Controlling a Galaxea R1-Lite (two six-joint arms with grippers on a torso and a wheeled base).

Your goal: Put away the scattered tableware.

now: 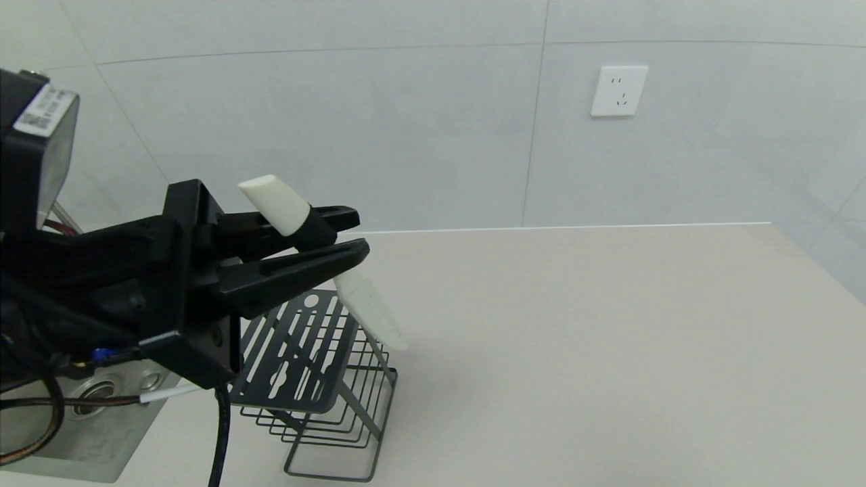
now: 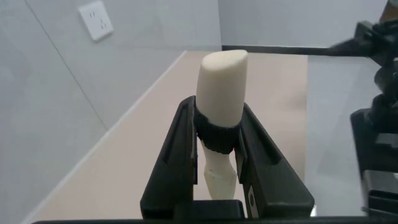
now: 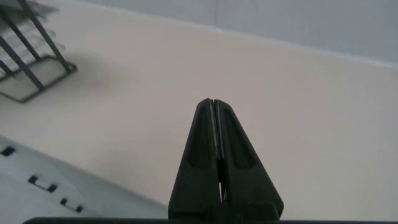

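Utensil (image 1: 277,203): a slim white piece with a black band around its middle. It is clamped in the left claw (image 1: 358,233), high above the table (image 1: 575,338), and tilted so its blunt upper end leans toward the robot and its tapered lower end points down and away.

The left claw's jaws are closed onto the black band and hold nothing else. The right claw (image 3: 213,102) hangs over bare table with its jaws pressed fully together and nothing between them.

The utensil looks light and stiff, and its white surfaces are probably smooth and a little slick. The band is likely the best place to hold it: it sits near the balance point and looks less glossy. Because the grip is narrow and the piece is long, it could pivot in the jaws if its tip knocks against something.

Just left of the lower tip stands the rack (image 1: 304,358), dark wire with a slotted top plate. The tip is out past its right edge and not touching it. Beside the rack, a metal sink (image 1: 88,419) is set into the table. Farther back is the wall with a socket (image 1: 619,90).
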